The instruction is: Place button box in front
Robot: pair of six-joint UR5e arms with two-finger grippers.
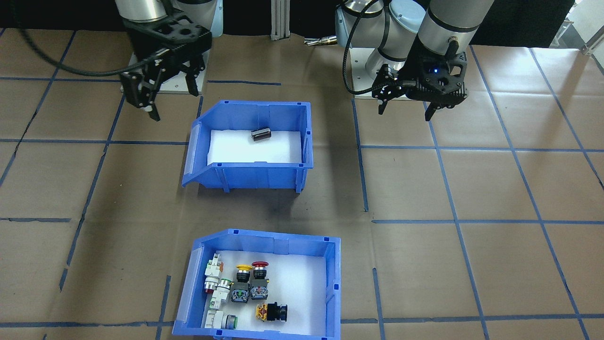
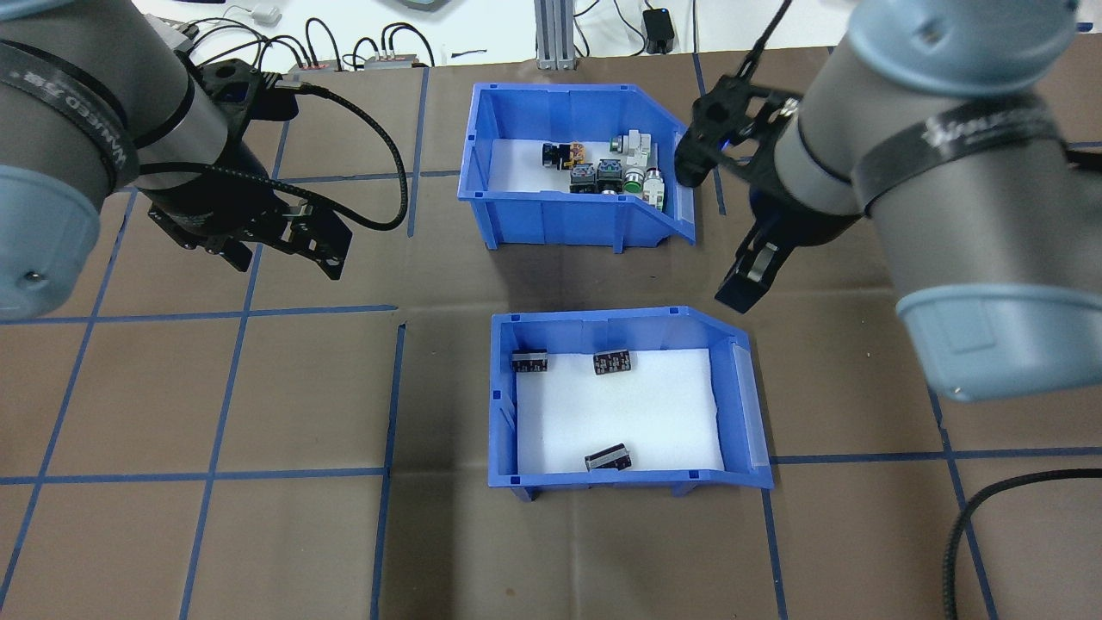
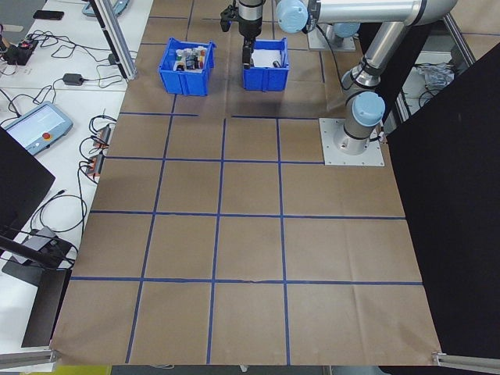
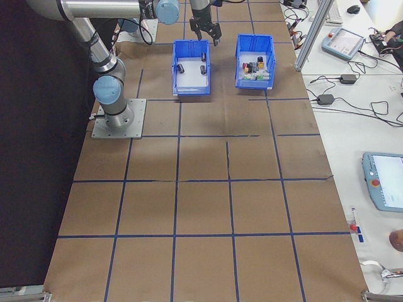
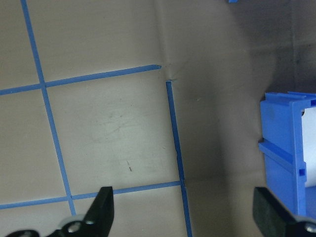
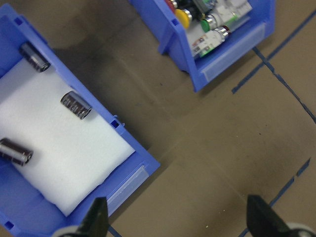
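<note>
Blue button box (image 2: 568, 202) sits apart from both grippers, well away from the right gripper (image 2: 719, 228) fingers, spread wide, empty; left gripper (image 2: 284, 254) also wide, farther off.

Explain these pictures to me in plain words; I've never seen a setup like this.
Two robot arms stand at a paper-covered table. Four fixed cameras watch from behind, across and both ends; two more sit on the wrists. The left gripper and right gripper each have two fingers; both are open and hold nothing. Two blue bins lie between them: the button box, holding colourful push-buttons, on the far side from the robot, and a nearer bin holding small black cylinders.
</note>
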